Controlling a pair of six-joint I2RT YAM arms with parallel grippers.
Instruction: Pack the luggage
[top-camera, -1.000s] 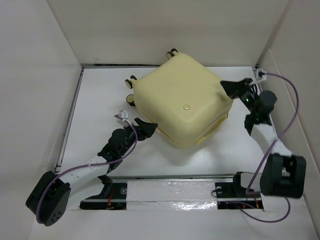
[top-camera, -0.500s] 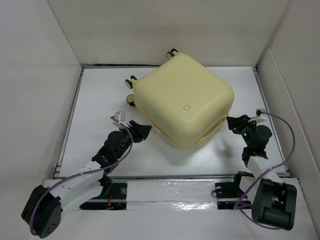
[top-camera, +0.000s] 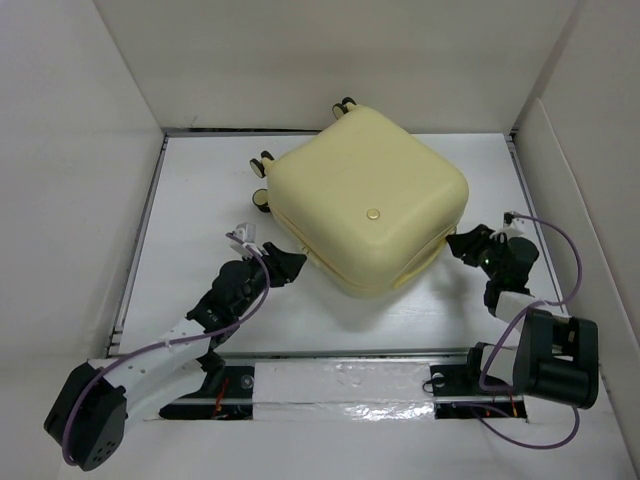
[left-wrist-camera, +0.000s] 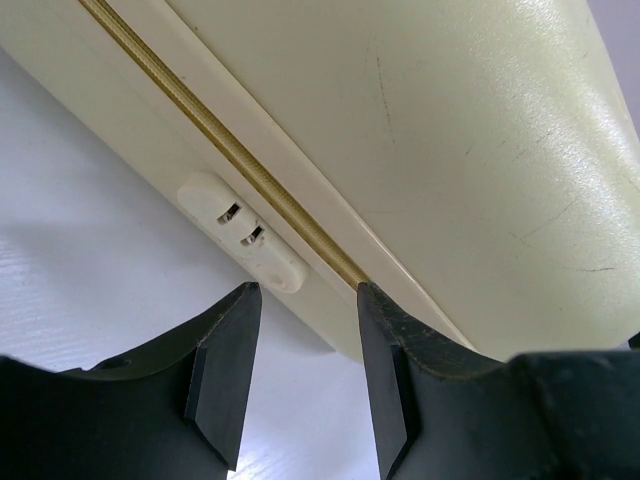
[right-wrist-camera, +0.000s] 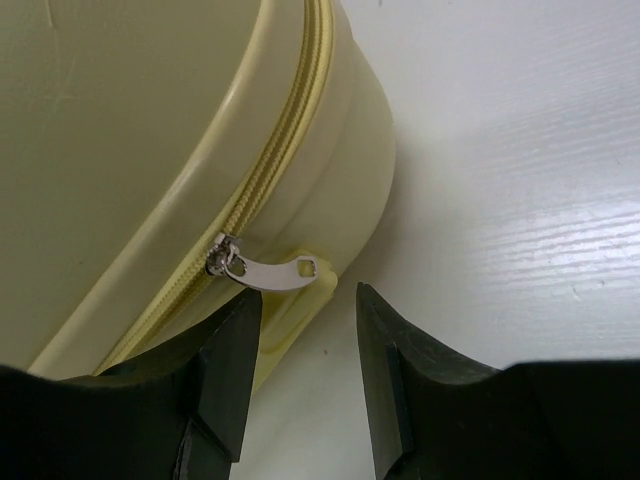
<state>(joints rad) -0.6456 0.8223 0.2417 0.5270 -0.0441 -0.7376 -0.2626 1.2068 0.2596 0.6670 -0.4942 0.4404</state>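
The pale-yellow hard-shell luggage (top-camera: 365, 205) lies shut and flat in the middle of the white table, its caster wheels (top-camera: 262, 178) at the far left. My left gripper (top-camera: 292, 262) is open and empty at the case's near-left side; its wrist view shows the zip seam (left-wrist-camera: 240, 160) and a cream zip lock (left-wrist-camera: 243, 232) just beyond the fingertips. My right gripper (top-camera: 458, 244) is open and empty at the case's near-right corner. Its wrist view shows the silver zipper pull (right-wrist-camera: 270, 270) lying just above the left fingertip (right-wrist-camera: 235, 330).
White walls close in the table on the left, back and right. A raised ledge (top-camera: 340, 385) with the arm bases runs along the near edge. A small brass button (top-camera: 372, 213) sits on the case's lid.
My right gripper came down from the case's far-right corner to its near-right corner, then edged closer to the case. My left gripper shifted slightly along the near-left side.
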